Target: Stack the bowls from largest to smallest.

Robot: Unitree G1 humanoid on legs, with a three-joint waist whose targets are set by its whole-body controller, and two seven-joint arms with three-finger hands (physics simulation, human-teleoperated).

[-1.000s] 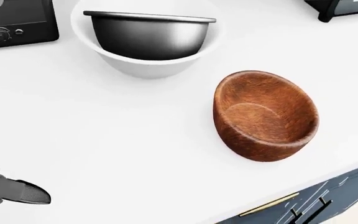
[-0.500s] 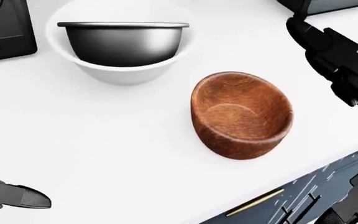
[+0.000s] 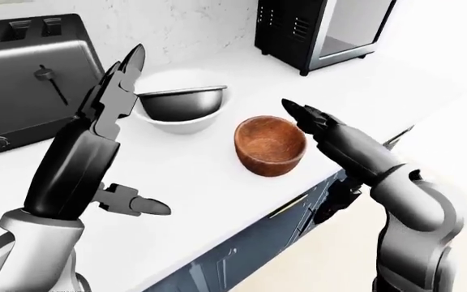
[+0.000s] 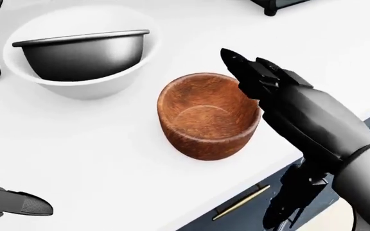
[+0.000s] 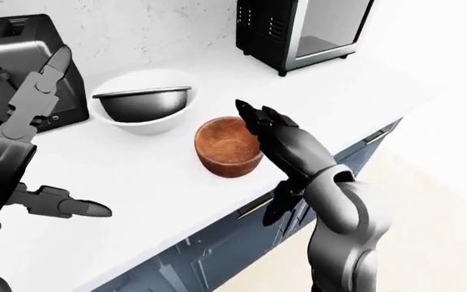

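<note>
**Three bowls, two already nested**

Two dark robot hands over a smooth white counter (image 4: 108,159). Left hand (image 3: 116,100) raised, fingers spread apart, holding nothing. Right hand (image 4: 255,72) over right rim of round grained brown wooden bowl (image 4: 204,118), fingers extended, clamped on nothing; contact unclear. Wooden bowl empty, near counter edge. Farther: shiny dark metal bowl (image 4: 82,53) tilted inside glossy white bowl (image 4: 76,84). Beyond: dark toaster (image 3: 30,73), black microwave (image 3: 322,30). No readable writing.
</note>
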